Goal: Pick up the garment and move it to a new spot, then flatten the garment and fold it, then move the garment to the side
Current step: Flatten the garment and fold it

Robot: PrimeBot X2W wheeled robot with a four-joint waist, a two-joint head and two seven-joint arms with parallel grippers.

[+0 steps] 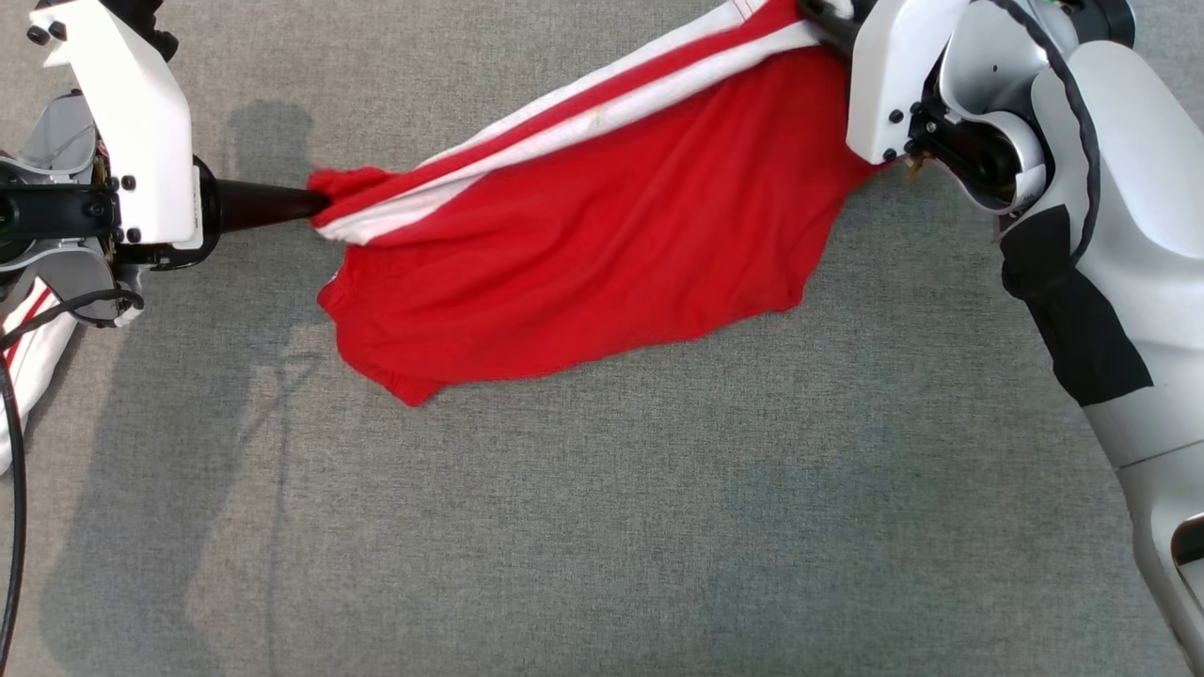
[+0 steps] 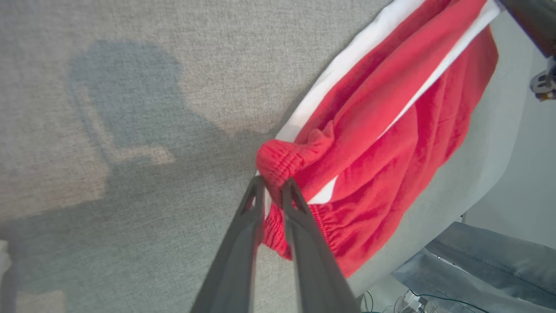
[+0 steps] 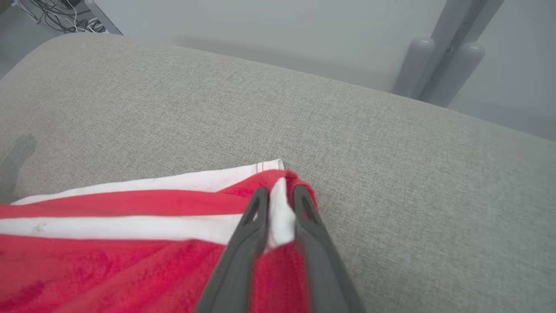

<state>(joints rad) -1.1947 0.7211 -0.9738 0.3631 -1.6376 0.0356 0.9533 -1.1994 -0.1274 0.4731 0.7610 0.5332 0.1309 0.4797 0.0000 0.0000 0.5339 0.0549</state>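
A red garment (image 1: 583, 254) with white side stripes is stretched slantwise between my two grippers over the grey cushioned surface (image 1: 658, 517), and its lower edge sags onto the surface. At the left, my left gripper (image 1: 320, 205) pinches the gathered elastic waistband corner. In the left wrist view its fingers (image 2: 273, 184) stand narrowly apart with the waistband of the garment (image 2: 391, 143) between them. At the top right, my right gripper (image 1: 818, 19) holds the striped hem corner. The right wrist view has the gripper (image 3: 281, 195) with white cloth of the garment (image 3: 130, 243) between its tips.
A white cloth with red stripes (image 1: 28, 348) lies at the left edge under my left arm. Denim cloth (image 2: 478, 261) and cables lie below the surface's rounded edge. A grey post (image 3: 443, 56) stands beyond the far edge. Bare grey surface spreads in front of the garment.
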